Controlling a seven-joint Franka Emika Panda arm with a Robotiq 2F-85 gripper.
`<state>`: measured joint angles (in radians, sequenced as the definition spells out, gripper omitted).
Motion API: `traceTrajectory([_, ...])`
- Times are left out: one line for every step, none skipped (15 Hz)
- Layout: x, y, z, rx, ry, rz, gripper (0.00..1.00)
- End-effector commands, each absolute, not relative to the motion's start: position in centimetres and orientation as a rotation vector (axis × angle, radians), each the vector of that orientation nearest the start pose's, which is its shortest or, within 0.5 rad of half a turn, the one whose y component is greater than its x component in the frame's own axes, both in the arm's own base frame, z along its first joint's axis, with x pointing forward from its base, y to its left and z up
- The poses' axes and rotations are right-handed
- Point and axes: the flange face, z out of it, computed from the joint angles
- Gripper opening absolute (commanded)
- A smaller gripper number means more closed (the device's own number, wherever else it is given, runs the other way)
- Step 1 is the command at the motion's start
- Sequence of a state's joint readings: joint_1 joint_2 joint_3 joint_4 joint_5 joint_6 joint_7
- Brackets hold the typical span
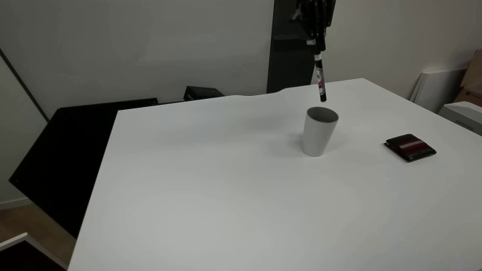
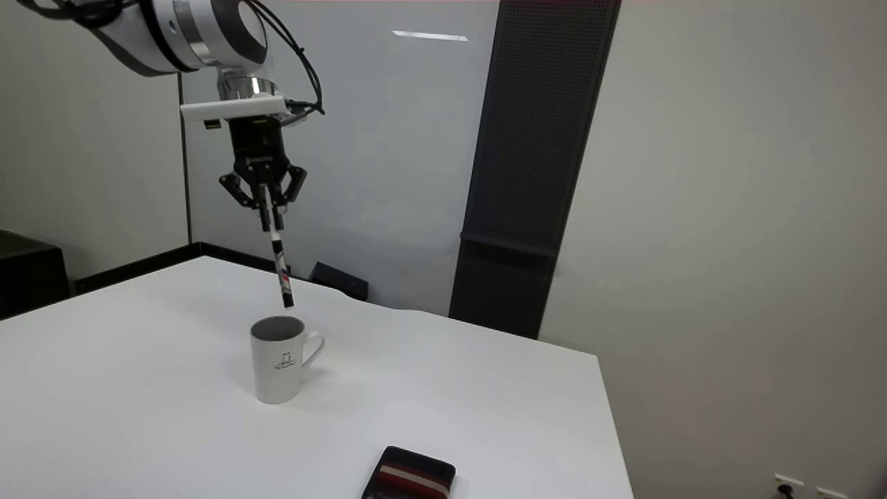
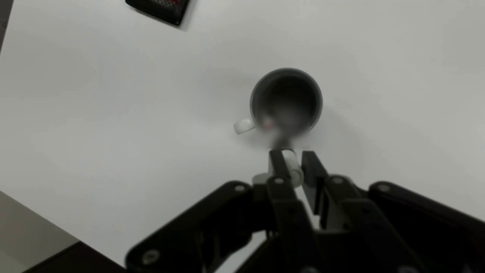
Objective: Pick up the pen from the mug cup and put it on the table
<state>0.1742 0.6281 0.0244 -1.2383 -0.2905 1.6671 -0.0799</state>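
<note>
My gripper is shut on the pen, a thin black-and-white stick with a small red and blue mark. In an exterior view, the gripper points down and the pen hangs slightly tilted. In both exterior views the pen's lower tip is a little above the rim of the white mug cup, apart from it. The mug stands upright on the white table. In the wrist view, the pen's pale end is between the fingers; its lower part is blurred over the mug.
A dark wallet with red and pale stripes lies on the table, away from the mug; it also shows in an exterior view and the wrist view. Black furniture adjoins a table edge. A small black box stands behind the far edge.
</note>
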Motion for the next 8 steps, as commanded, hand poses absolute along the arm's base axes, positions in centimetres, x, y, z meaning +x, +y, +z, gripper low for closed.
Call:
traceTrajectory([69.9,14.6,39.7,-3.381,-0.707,0.147,0.07])
traceTrajectory([69.8,15.8,39.5,-3.380,-0.755,0.098,0.07])
traceTrajectory([69.6,17.2,39.1,-3.368,-0.817,0.056,0.07])
traceTrajectory([69.3,18.6,38.8,-3.357,-0.874,0.011,0.07])
traceTrajectory([69.1,19.8,38.4,-3.342,-0.929,-0.025,0.07])
traceTrajectory([68.9,21.0,37.9,-3.326,-0.972,-0.054,0.07])
traceTrajectory([68.7,22.0,37.3,-3.305,-1.010,-0.074,0.07])
traceTrajectory([68.4,22.8,36.6,-3.288,-1.039,-0.084,0.07])
